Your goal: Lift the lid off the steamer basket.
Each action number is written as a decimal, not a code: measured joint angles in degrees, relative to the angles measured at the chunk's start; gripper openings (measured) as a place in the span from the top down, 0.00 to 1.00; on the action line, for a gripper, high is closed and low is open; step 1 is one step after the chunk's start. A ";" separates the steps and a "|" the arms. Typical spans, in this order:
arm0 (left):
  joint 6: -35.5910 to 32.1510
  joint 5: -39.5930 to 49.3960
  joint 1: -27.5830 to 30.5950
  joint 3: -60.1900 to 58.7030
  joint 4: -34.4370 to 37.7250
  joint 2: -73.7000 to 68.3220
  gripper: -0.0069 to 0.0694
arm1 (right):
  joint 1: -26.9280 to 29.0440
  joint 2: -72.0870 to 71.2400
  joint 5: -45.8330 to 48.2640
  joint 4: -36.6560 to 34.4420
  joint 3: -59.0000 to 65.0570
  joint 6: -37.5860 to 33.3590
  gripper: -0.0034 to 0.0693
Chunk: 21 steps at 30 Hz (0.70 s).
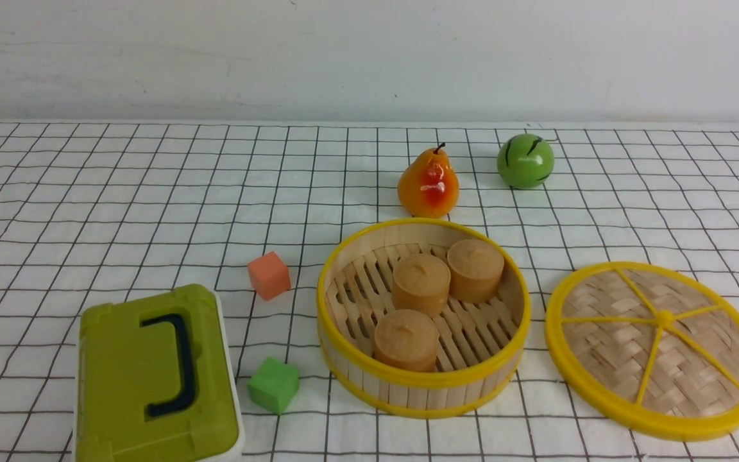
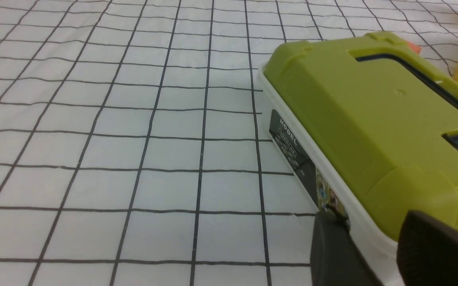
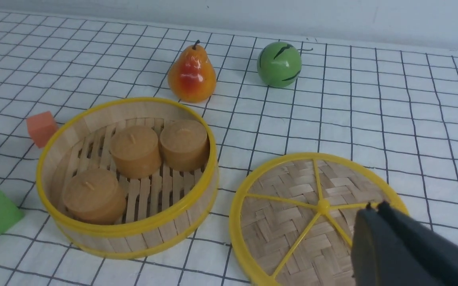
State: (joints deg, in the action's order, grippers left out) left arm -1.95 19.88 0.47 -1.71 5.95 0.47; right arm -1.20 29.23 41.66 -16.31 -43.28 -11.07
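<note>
The steamer basket (image 1: 422,378) stands uncovered on the checked cloth, with three tan round cakes (image 1: 421,283) on its slatted floor; it also shows in the right wrist view (image 3: 133,234). The lid (image 1: 657,350) lies flat on the cloth to the basket's right, spokes up, apart from it; in the right wrist view (image 3: 292,222) it sits under my right gripper. My right gripper (image 3: 374,206) is shut and empty above the lid, holding nothing. My left gripper (image 2: 368,220) is open and empty beside the olive-green box. Neither gripper shows in the front view.
An olive-green box (image 1: 151,378) with a dark handle sits at the front left. An orange cube (image 1: 269,274) and a green cube (image 1: 273,384) lie between box and basket. A pear (image 1: 428,184) and a green ball (image 1: 525,161) stand behind the basket.
</note>
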 joint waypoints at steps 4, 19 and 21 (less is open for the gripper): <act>0.00 0.00 0.00 0.00 0.00 0.00 0.60 | 0.00 -0.06 1.35 0.00 1.14 0.05 0.97; 0.00 0.00 0.00 0.00 0.00 0.00 0.60 | 0.00 -0.06 1.93 2.14 1.59 0.05 0.96; 0.00 0.00 0.00 0.00 0.00 0.00 0.60 | 0.00 -0.22 1.25 2.27 2.19 0.05 0.96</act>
State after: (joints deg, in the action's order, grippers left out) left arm -1.95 19.88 0.47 -1.71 5.95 0.47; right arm -1.20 29.01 42.92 -14.04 -41.09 -11.02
